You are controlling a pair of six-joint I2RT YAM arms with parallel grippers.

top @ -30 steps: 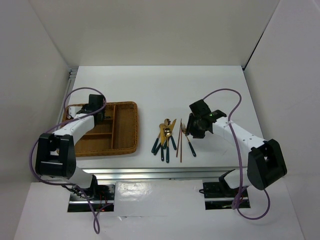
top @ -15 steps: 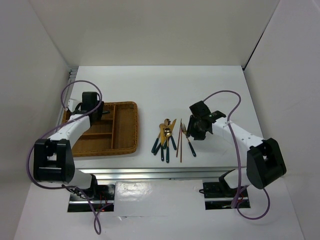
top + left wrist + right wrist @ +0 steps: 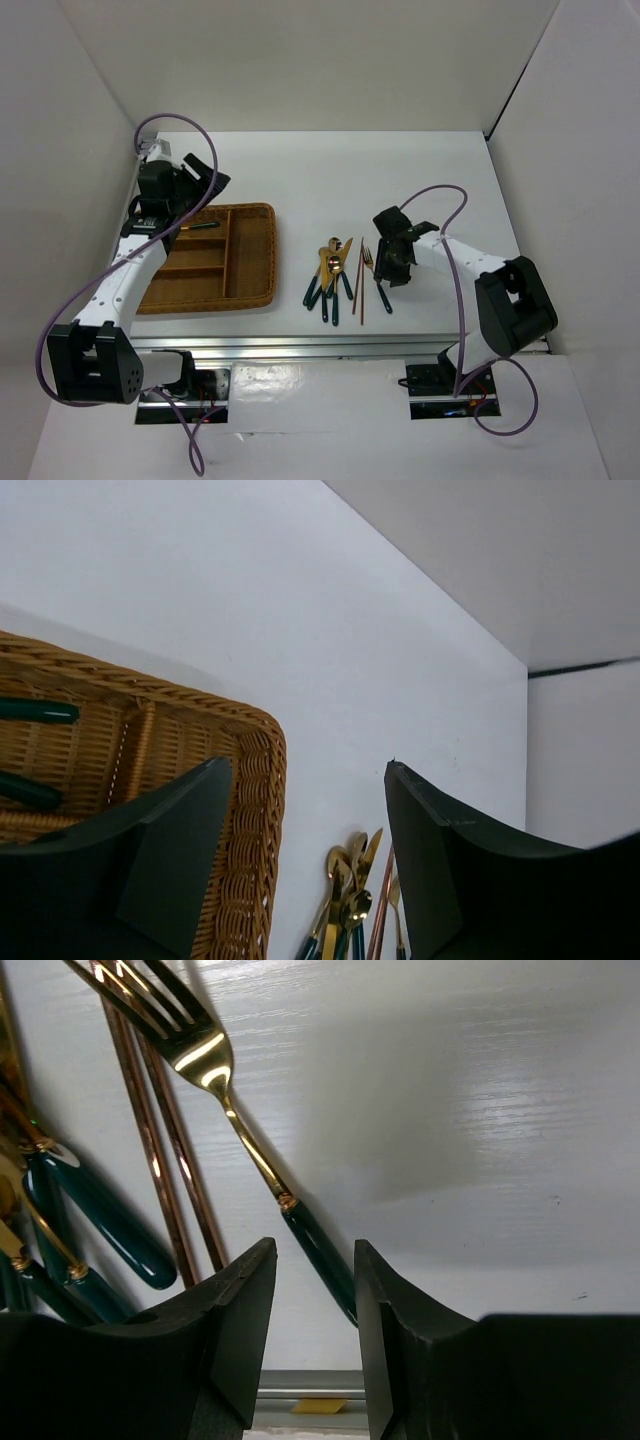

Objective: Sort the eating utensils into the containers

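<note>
Wicker tray [image 3: 255, 780] sits near open left claw [image 3: 307, 768]; open right claw [image 3: 314, 1247] straddles slim fork [image 3: 255, 1160].

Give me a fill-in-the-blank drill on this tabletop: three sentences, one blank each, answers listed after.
1. In the right wrist view, the open right gripper has a finger on each side of the teal handle of a ____.
2. The left gripper, open near the wicker tray, holds ____.
3. Seen from above, the loose utensils lie on the table to the ____ of the tray.

Answers: fork; nothing; right.
</note>
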